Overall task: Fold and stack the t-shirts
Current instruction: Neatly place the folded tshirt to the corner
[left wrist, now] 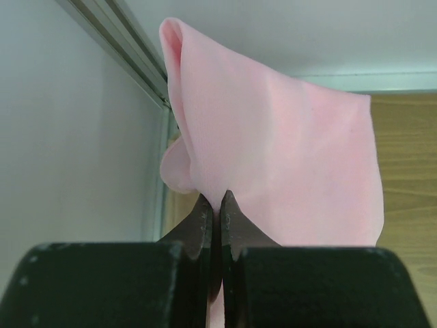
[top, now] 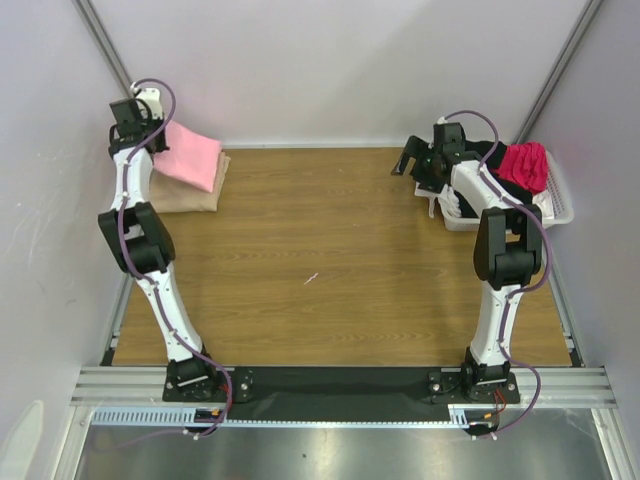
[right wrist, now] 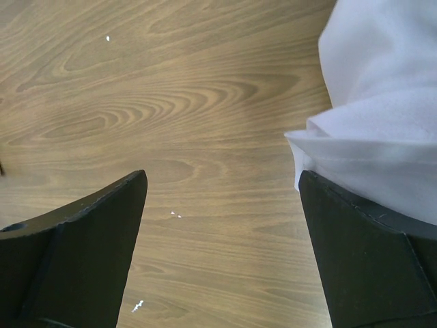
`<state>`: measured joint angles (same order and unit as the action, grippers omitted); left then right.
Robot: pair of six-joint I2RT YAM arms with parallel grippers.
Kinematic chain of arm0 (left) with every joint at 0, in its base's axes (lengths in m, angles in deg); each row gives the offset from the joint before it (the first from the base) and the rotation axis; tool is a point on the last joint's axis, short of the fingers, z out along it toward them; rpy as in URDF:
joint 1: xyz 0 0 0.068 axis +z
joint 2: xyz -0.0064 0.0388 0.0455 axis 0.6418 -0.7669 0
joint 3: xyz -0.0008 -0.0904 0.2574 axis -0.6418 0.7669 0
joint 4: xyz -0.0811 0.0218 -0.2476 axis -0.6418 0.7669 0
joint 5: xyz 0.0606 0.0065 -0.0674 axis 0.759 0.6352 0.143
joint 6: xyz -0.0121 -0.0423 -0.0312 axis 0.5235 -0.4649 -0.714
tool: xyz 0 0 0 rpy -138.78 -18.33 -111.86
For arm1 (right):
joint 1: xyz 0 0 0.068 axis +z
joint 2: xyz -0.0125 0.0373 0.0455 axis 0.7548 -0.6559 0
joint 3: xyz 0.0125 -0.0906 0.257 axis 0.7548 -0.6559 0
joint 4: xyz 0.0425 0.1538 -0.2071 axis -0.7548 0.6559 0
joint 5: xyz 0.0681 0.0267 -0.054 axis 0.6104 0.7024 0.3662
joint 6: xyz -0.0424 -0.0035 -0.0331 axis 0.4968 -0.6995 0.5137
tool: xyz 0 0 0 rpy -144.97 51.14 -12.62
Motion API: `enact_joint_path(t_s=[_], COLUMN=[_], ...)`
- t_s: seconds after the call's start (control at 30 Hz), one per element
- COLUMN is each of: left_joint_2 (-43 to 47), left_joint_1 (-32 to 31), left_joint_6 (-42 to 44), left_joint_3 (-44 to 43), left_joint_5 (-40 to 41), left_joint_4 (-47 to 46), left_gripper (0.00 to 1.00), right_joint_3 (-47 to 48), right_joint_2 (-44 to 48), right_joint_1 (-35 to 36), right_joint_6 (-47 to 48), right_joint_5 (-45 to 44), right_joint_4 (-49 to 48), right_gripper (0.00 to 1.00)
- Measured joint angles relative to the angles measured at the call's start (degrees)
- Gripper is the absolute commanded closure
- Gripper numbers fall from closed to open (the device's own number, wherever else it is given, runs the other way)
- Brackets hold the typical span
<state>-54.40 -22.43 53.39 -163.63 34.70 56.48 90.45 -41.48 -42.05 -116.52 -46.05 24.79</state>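
Observation:
A light pink t-shirt (top: 190,155) lies folded on a tan t-shirt (top: 188,192) at the table's far left corner. My left gripper (top: 152,133) is at the pink shirt's back left edge. In the left wrist view that gripper (left wrist: 217,201) is shut on a pinch of the pink t-shirt (left wrist: 287,150), whose cloth rises in a fold from the jaws. My right gripper (top: 408,162) hangs open over bare wood at the far right. Nothing is between its fingers (right wrist: 223,179), and a white t-shirt (right wrist: 382,102) touches the right finger. A magenta t-shirt (top: 526,165) and a black one (top: 490,152) lie in the basket.
The white plastic basket (top: 560,208) stands at the far right edge, behind my right arm. An aluminium frame post (left wrist: 123,48) and the grey wall run close along the left of the shirt pile. The wooden tabletop (top: 330,270) spreads between the arms.

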Motion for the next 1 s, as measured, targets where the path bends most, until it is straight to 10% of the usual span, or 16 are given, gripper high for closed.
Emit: enact_joint_path(t_s=[0.4,0.5,0.53,0.57,1.0], left_joint_2=[-2.2,-3.5,-3.8,-4.1,0.2], left_joint_1=[0.2,0.3,0.3,0.3,-1.9], left_joint_6=[1.7,2.2,2.4,2.8,-5.6], left_joint_3=[5.1,5.4,5.4,5.4,6.7], left_joint_5=[5.4,9.1,10.5,12.0,15.8], left_joint_4=[-3.1,-3.1,-3.1,-3.1,-3.3], left_gripper=[0.98,0.75,0.42,0.29,0.04], right_joint_3=[0.6,0.7,0.7,0.7,0.4], right_joint_2=[-0.3,-0.3,-0.3,-0.3,-0.3], right_joint_1=[0.2,0.5,0.5,0.5,1.0], right_joint_6=[0.0,0.0,0.0,0.0,0.0], right_joint_5=[0.5,0.6,0.6,0.6,1.4], right_joint_4=[0.9,0.9,0.9,0.9,0.0], right_gripper=[0.00,0.00,0.00,0.00,0.00])
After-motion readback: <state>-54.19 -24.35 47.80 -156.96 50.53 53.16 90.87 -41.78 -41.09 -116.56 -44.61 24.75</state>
